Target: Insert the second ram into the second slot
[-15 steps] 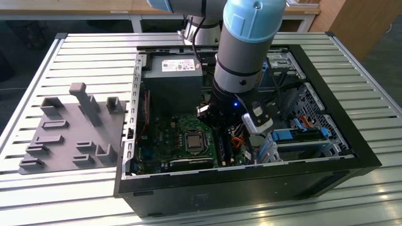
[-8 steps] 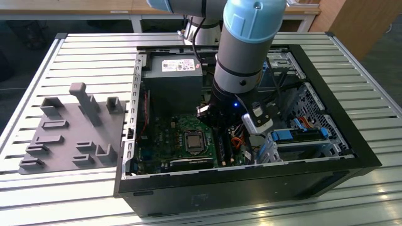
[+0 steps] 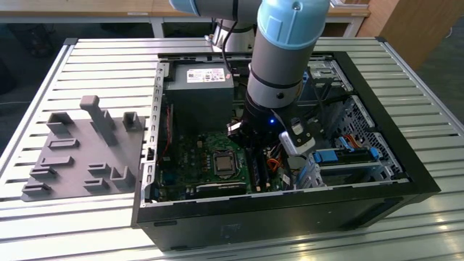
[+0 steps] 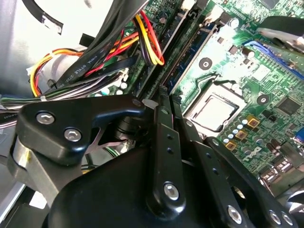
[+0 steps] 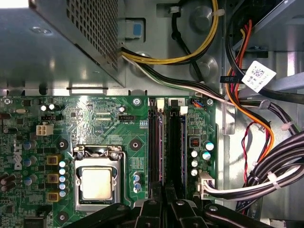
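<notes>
My gripper (image 3: 255, 156) is deep inside the open computer case, at the motherboard's two parallel memory slots (image 5: 176, 142) beside the processor socket (image 5: 96, 183). In both wrist views the black fingers (image 5: 151, 211) stand close together with only a narrow gap. The second ram (image 5: 165, 156) does not show between the fingertips. My gripper (image 4: 166, 107) appears shut on nothing. I cannot tell whether the ram stands in one of the two slots, nor how deep it sits.
The grey power supply (image 3: 199, 92) stands behind the slots. Red, yellow and black cable bundles (image 5: 247, 95) hang close beside them. Light-blue drive-bay clips (image 3: 340, 155) sit at the exterior view's right. A grey fixture plate (image 3: 83, 152) lies on the slatted table outside the case.
</notes>
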Controlling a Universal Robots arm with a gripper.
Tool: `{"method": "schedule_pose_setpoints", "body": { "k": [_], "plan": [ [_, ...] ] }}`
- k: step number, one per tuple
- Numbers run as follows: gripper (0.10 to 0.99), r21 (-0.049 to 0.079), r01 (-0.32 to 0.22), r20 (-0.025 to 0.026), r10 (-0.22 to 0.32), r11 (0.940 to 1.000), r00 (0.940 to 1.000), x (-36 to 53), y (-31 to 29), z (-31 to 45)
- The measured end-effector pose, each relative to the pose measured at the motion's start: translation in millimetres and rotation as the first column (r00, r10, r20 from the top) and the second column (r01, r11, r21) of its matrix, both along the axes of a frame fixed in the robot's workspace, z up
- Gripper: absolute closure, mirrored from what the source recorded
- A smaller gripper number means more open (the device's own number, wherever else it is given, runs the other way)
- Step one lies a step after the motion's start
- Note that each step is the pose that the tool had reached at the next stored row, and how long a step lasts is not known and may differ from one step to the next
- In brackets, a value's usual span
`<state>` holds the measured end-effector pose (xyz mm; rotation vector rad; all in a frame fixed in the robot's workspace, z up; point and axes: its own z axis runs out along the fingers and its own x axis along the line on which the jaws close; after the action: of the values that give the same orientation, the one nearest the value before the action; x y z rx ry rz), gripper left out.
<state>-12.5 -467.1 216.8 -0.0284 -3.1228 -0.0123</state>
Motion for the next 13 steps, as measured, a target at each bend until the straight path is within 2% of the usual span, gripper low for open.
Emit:
{"method": "schedule_pose_setpoints", "body": {
  "k": [10, 11, 13],
  "plan": [
    [0.929, 0.000, 0.000, -0.0001, 0.000, 1.0000, 1.0000, 0.0, -0.1, -1.3],
    [0.867, 0.000, 0.000, 0.0000, 0.000, 1.0000, 1.0000, 0.0, -0.1, -1.3],
    [0.867, 0.000, 0.000, 0.0000, 0.000, 1.0000, 1.0000, 0.0, -0.1, -0.4]
  ]
}}
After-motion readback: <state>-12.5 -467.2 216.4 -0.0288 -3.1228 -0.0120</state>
